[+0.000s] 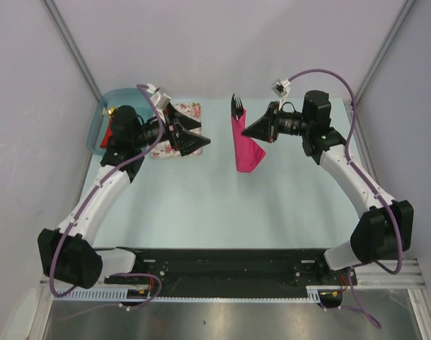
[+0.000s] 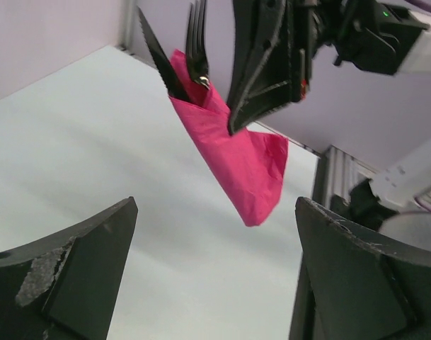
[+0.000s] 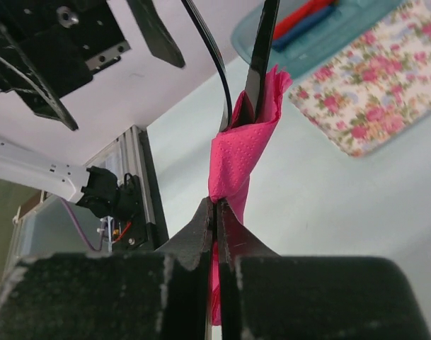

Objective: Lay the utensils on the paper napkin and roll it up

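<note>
Since the right end effector pinches the rolled paper napkin aloft above the tabletop while the left end effector gapes empty, the fork and knife may slip out if the thin paper loosens.

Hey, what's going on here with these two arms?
The right gripper, jaws shut, holds up a pink paper napkin wrapped around a dark fork and knife, whose tips stick out the top. The left gripper faces the bundle with jaws wide open, touching nothing. A floral cloth lies on the table near it.
</note>
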### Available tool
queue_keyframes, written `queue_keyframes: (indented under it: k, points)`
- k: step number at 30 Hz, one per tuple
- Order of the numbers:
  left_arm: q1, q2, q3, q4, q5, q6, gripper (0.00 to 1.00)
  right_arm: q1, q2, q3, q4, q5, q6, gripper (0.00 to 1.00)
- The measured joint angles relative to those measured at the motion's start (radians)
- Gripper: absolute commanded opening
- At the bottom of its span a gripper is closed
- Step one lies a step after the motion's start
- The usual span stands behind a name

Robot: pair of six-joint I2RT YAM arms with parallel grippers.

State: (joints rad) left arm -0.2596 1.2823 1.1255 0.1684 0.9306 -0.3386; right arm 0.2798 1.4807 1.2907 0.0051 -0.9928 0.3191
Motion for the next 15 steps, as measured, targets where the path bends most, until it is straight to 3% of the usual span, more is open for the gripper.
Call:
queue_keyframes:
  k: [6, 15]
  points:
    - [-0.039, -0.106, -0.111, 0.069, 0.097, -0.012, 0.94, 0.082, -0.110, 0.013, -0.026, 0.007, -0.068, 0.00]
    - [-0.167, -0.119, -0.195, 0.213, 0.097, -0.092, 0.82, 0.243, -0.227, 0.036, -0.145, 0.085, -0.183, 0.00]
